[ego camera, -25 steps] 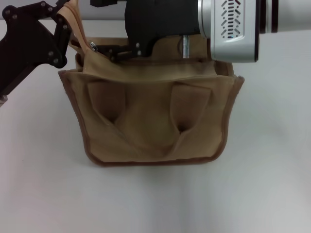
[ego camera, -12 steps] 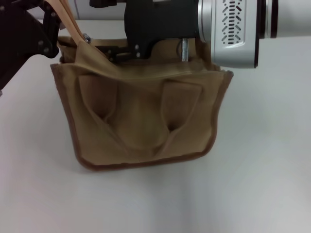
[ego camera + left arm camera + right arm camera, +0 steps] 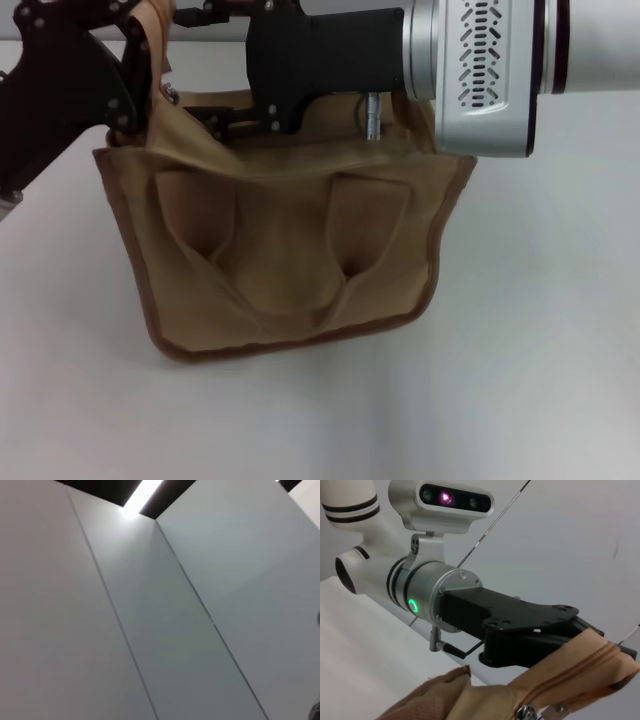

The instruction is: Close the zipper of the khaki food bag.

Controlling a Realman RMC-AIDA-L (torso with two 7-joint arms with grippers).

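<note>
On the left, the left claw clamps the fabric end strap of the khaki food bag, drawing that end up and outward toward the counter's left edge. The right wrist view shows the same claw closed on the strap end, with the zipper running as a ribbed tan line up the raised fabric and the small silver pull tab at its lower end. The bag stands near the middle of the white counter, its front face with the two loop handles turned toward the robot, its base slightly lifted on the right.

Across the bag's top from the right reaches the right claw. Its black fingers lie low over the top panel close to the left end, but they are open and do not have the tab yet.

The step in hand appears to be taking hold of the zipper's pull tab. To do it well, the left claw should keep the strap taut, so the panel stays flat and the teeth line up. Once it has the tab, the right claw should pull straight along the zip, level with the panel and away from the held end. If the bag starts sliding or the fabric bunches, ease off and restore tension first.
</note>
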